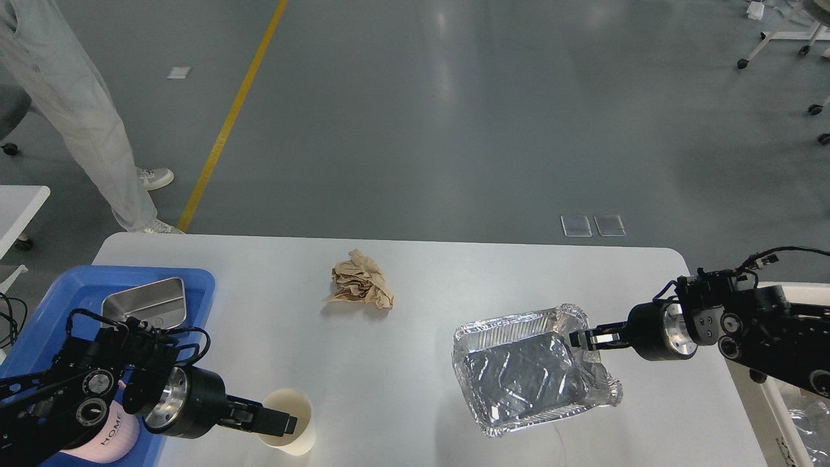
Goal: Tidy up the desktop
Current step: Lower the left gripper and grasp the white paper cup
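The white-grey desktop holds a crumpled brown paper at the back middle, a white paper cup at the front left and a dented foil tray at the right. My left gripper lies at the cup's left rim; its fingers read as one dark bar, so whether it is open or shut does not show. My right gripper is shut on the foil tray's far right rim.
A blue tray at the left edge holds a metal tin and a pink mug, mostly hidden by my left arm. A person's legs stand beyond the back left corner. A white side table stands at the far left.
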Tool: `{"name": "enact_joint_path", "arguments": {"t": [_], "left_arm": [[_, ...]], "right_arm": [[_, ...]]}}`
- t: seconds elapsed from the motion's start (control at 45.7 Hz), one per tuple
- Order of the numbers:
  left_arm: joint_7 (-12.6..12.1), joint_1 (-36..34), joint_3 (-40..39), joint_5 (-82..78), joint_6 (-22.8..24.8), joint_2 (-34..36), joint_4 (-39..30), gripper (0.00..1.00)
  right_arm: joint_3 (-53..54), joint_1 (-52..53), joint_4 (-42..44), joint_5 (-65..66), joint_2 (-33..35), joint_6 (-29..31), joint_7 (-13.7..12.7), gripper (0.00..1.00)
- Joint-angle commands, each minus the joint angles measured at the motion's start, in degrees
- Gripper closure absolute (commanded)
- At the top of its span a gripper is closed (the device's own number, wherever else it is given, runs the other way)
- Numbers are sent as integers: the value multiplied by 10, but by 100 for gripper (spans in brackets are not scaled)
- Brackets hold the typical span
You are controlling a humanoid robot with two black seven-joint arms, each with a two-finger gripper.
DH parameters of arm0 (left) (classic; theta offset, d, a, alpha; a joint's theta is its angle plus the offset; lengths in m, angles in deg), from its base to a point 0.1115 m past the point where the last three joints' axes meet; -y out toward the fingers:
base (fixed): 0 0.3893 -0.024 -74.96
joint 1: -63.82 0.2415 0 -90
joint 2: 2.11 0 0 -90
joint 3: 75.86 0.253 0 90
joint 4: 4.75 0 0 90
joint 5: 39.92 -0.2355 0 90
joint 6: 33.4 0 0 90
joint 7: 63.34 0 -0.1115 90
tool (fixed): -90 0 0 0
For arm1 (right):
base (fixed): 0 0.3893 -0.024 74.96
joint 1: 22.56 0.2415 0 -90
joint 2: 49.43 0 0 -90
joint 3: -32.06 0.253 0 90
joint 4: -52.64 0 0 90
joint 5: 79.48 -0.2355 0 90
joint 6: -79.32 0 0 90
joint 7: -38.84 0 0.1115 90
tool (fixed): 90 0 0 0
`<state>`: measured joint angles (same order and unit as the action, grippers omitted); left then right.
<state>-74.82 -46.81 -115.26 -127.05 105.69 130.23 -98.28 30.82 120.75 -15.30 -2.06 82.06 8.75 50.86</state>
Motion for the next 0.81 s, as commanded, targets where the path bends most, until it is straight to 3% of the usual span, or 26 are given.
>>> {"name": "enact_joint_path", "arguments": {"t": [0.0,0.241,0.504,0.788], "left_arm": [[-1,7,10,-9,-6,-13,2,23],[-2,12,10,-21,-5,-16,17,49],[-13,12,10,-20,15,-16,19,99],[-1,10,-2,-19,27,-15,19,100]], "right_arm": [[0,-1,-1,0,2,1,0,100],[0,-1,-1,-1,4,0,0,100],[0,-1,-1,-1,7,0,0,100],[0,-4,-1,-1,8,0,-1,100]]}}
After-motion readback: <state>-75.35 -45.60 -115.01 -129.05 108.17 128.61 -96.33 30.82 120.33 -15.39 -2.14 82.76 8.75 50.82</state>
